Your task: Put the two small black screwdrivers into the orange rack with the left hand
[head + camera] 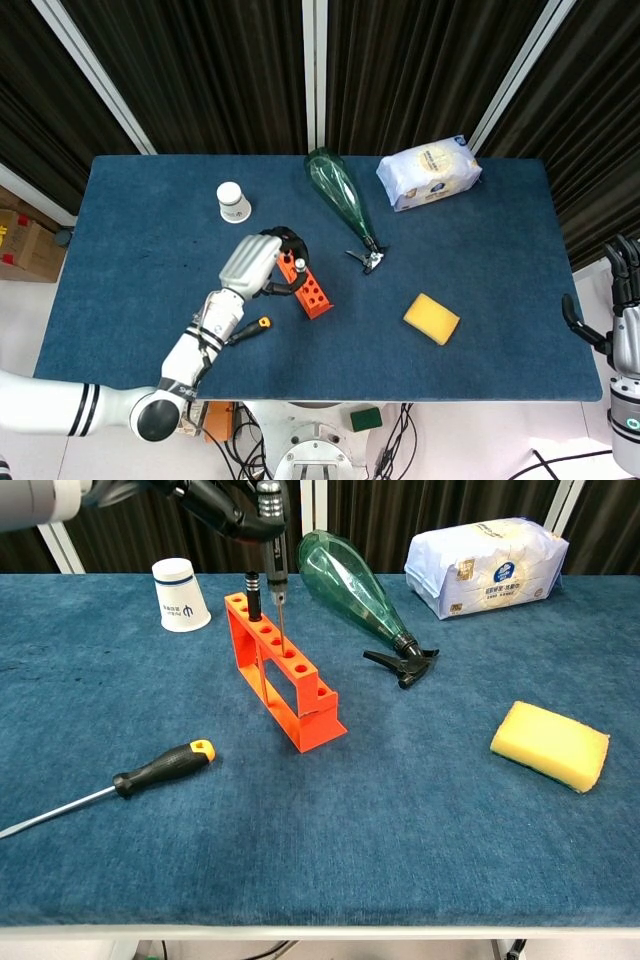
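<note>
The orange rack stands upright mid-table, also seen from above. One small black screwdriver stands in a hole near its far end. My left hand grips the second small black screwdriver by the handle, upright over the rack. Its thin shaft points down and its tip reaches the row of holes, a couple of holes nearer than the first. My right hand hangs off the table's right edge, fingers apart, holding nothing.
A large black screwdriver with an orange cap lies front left. A white paper cup stands left of the rack. A green spray bottle lies behind it; a white bag sits back right, a yellow sponge right.
</note>
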